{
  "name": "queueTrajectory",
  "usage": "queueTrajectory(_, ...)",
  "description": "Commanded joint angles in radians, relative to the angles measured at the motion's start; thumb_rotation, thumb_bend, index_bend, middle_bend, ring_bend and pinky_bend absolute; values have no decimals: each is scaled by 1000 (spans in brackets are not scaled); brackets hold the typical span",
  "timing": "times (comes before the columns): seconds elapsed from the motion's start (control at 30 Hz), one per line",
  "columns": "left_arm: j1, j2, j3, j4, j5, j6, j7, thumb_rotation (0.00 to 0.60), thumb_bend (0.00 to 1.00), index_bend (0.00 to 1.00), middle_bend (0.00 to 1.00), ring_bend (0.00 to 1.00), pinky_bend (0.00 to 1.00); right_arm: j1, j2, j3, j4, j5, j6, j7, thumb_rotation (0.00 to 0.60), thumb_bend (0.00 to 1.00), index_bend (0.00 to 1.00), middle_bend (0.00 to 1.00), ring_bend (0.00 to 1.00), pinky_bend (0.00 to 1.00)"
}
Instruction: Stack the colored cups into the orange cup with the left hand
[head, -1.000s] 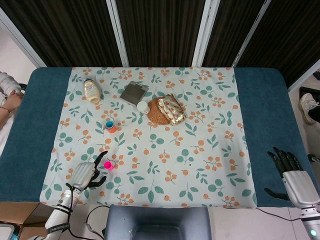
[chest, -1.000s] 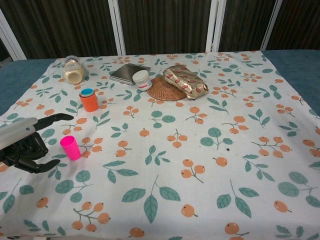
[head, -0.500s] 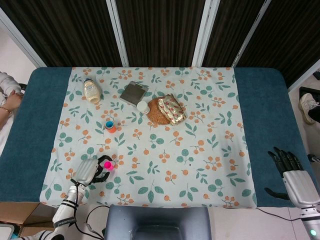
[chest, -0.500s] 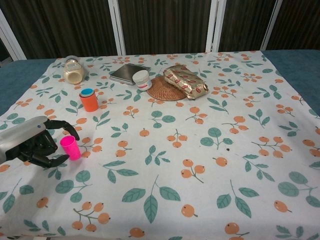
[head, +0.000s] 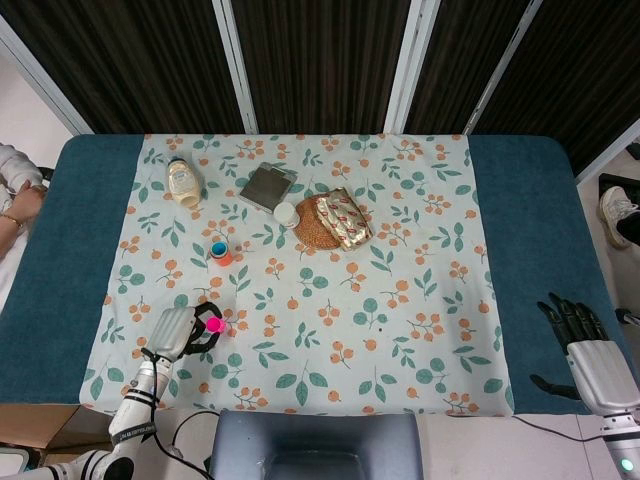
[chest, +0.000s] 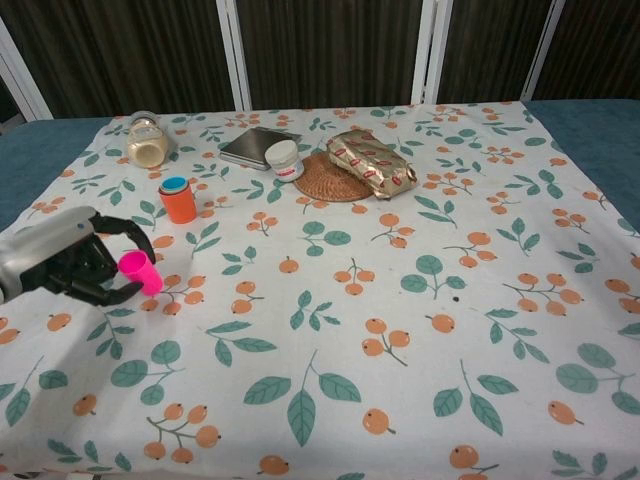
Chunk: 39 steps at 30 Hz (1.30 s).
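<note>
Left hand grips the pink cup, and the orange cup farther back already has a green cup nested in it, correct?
Not quite: the cup nested in the orange cup is blue, as the chest view shows. The left hand does grip the pink cup.

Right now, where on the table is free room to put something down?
The flowered cloth is bare right of the pink cup and in front of the round mat. The back, from the left to the middle, is crowded: jar, orange cup, tin, snack bag.

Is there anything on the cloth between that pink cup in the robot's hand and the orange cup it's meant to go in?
Nothing visible. The left hand holds the pink cup, and only bare tablecloth lies between it and the orange cup.
</note>
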Motion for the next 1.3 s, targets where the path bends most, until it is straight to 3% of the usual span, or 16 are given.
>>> queueTrajectory(0.03,-38,11,-85,-9,-21,17,0,600,390,588,1000,1000,1000,1,-1,1,0,2,-2,-2,600,186,0,0,0,0)
queueTrajectory(0.2,-130,-3,-233,41,-122,-6,41,600,391,588,1000,1000,1000,2,-5,7,-1,14,-4,-10,600,186,0,0,0,0)
queueTrajectory(0.37,-211,-50,-288,150,-202,-50,85,600,391,588,1000,1000,1000,6,-13,13,0,28,-13,-25,600,185,0,0,0,0)
queueTrajectory(0.6,-263,-109,-282,274,-250,-98,99,600,390,588,1000,1000,1000,8,-16,23,-2,49,-19,-36,600,185,0,0,0,0)
queueTrajectory(1.1,-296,-174,-251,431,-272,-147,87,600,384,576,1000,1000,1000,7,-10,24,-4,51,-16,-26,600,185,0,0,0,0)
queueTrajectory(1.17,-300,-178,-249,444,-276,-155,89,600,390,514,1000,1000,1000,7,-11,24,-3,52,-17,-27,600,185,0,0,0,0)
queueTrajectory(1.3,-303,-177,-245,453,-287,-177,94,600,388,182,1000,1000,1000,7,-11,25,-3,53,-18,-29,600,185,0,0,0,0)
